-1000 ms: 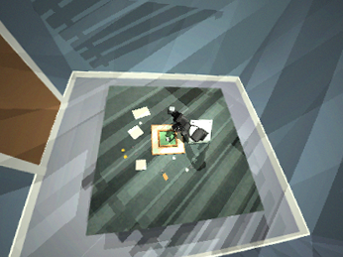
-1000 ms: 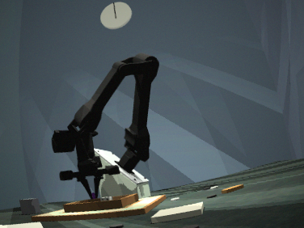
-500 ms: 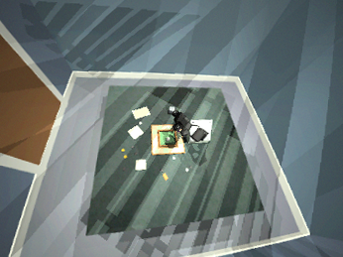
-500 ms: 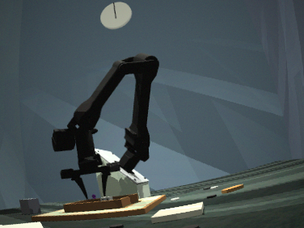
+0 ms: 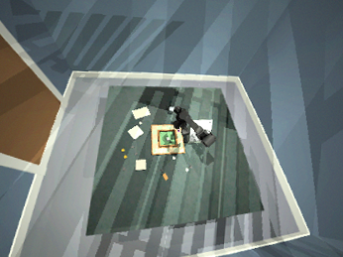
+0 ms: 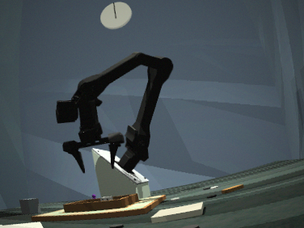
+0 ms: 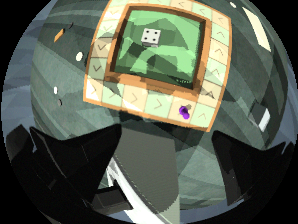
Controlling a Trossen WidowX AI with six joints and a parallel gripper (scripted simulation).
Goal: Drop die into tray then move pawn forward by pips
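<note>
The board (image 5: 154,149) (image 6: 145,209) (image 7: 159,103) has a ring of arrowed squares around the brown-walled dice tray (image 6: 93,205) (image 7: 145,85). The white die (image 7: 151,36) lies on the tray's green floor, several pips on top. The purple pawn (image 6: 94,196) (image 7: 184,112) stands on the board row nearest the gripper in the wrist view, one square from the right corner, where the arrows point right. My gripper (image 6: 98,170) (image 7: 169,133) is wide open and empty. It hangs above the board, its fingertips clear of pawn and tray.
Cream tiles (image 5: 141,113) (image 5: 135,132) (image 5: 140,164) lie beside the board; one cream slab (image 6: 178,213) is close to its edge. An orange block (image 5: 166,177) (image 6: 232,188) (image 7: 59,35) lies farther off. A grey cup-like object (image 6: 29,205) stands beyond the board. The arm's pale stand (image 6: 111,174) is behind the tray.
</note>
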